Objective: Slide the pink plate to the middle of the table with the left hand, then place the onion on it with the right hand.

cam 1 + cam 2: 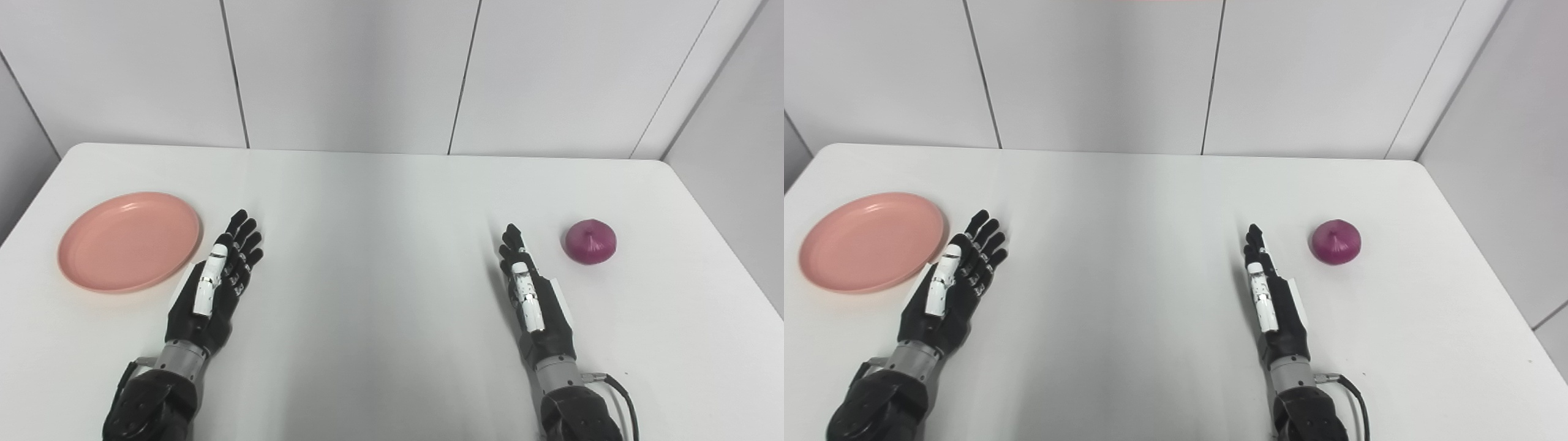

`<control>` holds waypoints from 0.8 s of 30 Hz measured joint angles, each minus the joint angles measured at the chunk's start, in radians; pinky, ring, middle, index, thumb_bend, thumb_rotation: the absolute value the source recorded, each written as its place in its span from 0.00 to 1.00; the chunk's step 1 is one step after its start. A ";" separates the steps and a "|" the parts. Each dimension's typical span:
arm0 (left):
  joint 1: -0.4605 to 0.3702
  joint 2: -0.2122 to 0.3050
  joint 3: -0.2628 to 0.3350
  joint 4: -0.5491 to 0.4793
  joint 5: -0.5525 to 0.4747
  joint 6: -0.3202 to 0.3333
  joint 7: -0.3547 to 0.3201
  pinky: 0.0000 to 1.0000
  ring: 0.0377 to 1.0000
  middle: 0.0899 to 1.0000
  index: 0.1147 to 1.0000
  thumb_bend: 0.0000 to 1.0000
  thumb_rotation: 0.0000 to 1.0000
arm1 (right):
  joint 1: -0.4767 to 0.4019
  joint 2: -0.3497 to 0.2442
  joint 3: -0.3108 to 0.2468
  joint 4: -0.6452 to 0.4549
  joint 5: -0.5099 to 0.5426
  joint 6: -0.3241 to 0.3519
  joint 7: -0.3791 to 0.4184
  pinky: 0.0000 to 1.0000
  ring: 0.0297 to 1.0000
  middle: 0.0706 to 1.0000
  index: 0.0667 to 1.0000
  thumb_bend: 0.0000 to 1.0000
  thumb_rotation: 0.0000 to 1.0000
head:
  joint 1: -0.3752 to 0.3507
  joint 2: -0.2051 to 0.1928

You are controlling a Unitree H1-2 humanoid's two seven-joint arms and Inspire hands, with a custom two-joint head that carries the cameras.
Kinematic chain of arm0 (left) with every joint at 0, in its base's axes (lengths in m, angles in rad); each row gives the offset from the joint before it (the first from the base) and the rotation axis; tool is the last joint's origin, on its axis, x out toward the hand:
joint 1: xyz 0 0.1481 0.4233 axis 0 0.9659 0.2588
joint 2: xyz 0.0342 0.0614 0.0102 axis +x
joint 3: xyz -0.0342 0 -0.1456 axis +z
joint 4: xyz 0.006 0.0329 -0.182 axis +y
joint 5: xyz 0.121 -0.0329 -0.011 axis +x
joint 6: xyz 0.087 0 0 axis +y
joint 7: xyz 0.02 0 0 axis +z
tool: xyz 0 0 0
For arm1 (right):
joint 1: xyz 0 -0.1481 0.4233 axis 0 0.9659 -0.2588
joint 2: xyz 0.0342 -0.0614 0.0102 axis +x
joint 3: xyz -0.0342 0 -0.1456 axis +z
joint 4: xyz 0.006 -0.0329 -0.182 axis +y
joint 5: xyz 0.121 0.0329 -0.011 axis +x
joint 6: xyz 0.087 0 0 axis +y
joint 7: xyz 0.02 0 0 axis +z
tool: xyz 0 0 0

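A pink plate [130, 240] lies empty on the white table [380, 202] at the left side. A purple-red onion [590, 241] sits on the table at the right side. My left hand [217, 278] is open, its fingers straight and apart, just right of the plate's rim and not touching it. My right hand [528, 291] is open and turned on edge, a short way left of the onion and apart from it. Both hands hold nothing.
White wall panels [349, 67] stand behind the table's far edge. The table's right edge runs well clear of the onion. A black cable [625, 398] trails from my right wrist.
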 measured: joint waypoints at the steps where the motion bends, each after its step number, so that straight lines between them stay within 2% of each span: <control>1: 0.000 0.000 0.000 0.000 0.000 0.000 0.000 1.00 1.00 1.00 1.00 0.41 1.00 | 0.000 0.000 0.000 0.000 0.000 0.000 0.000 1.00 1.00 1.00 1.00 0.48 1.00 | 0.000 0.000; 24: 0.006 -0.012 -0.002 -0.019 0.021 0.009 0.023 1.00 1.00 1.00 1.00 0.39 1.00 | 0.000 -0.004 0.000 -0.001 0.002 0.000 0.003 1.00 1.00 1.00 1.00 0.39 1.00 | 0.035 -0.005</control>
